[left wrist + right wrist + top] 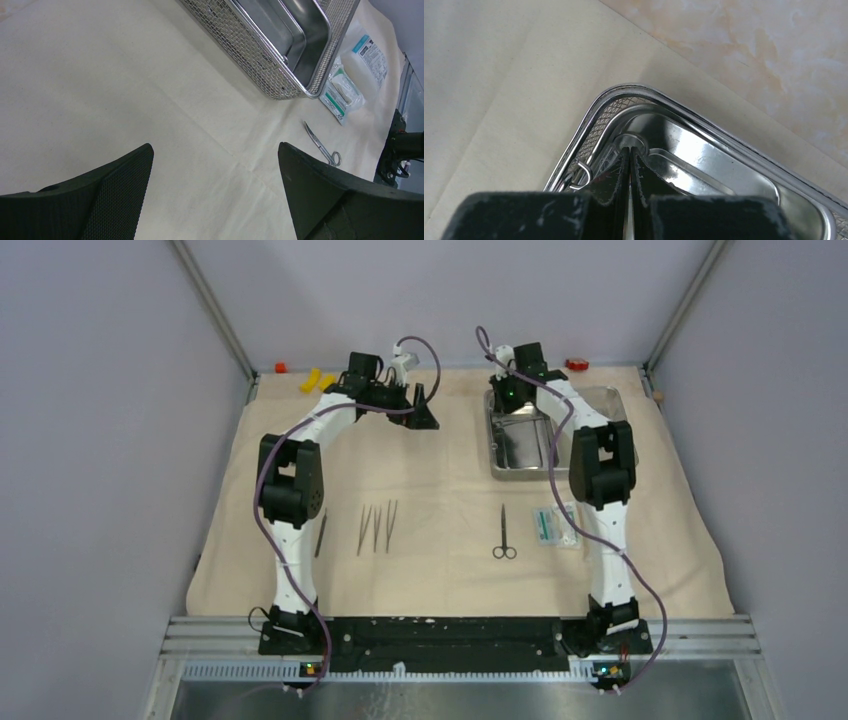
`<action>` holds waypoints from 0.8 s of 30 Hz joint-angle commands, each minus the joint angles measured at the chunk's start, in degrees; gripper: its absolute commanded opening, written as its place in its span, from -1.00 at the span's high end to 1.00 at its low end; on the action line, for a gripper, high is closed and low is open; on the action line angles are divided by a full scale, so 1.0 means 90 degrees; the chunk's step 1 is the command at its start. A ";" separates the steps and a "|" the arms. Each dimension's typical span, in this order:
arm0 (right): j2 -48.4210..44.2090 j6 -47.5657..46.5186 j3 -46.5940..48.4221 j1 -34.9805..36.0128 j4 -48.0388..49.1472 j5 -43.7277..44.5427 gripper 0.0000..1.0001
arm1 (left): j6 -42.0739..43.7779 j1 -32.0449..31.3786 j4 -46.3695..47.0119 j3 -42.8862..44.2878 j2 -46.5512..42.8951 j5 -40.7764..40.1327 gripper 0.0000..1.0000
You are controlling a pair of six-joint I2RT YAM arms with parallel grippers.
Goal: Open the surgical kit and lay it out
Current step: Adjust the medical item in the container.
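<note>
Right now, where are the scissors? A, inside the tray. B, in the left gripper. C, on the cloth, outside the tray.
C: the scissors lie flat on the cloth, on the near side of the tray and left of the packets.

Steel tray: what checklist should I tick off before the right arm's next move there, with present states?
1. Right gripper shut at the tray corner: ok.
2. Anything held in it: cannot tell.
3. Left gripper open, empty, over bare cloth: ok.
4. Scissors, tweezers and packets laid on the cloth, apart from the tray: ok.
5. Tray emptied: cannot tell; the right arm hides part of it.
</note>
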 commanded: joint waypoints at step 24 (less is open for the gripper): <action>-0.0658 -0.0385 -0.1337 0.0168 0.0007 -0.0251 0.98 | -0.0137 0.0052 0.0316 -0.0285 -0.0546 0.0197 -0.98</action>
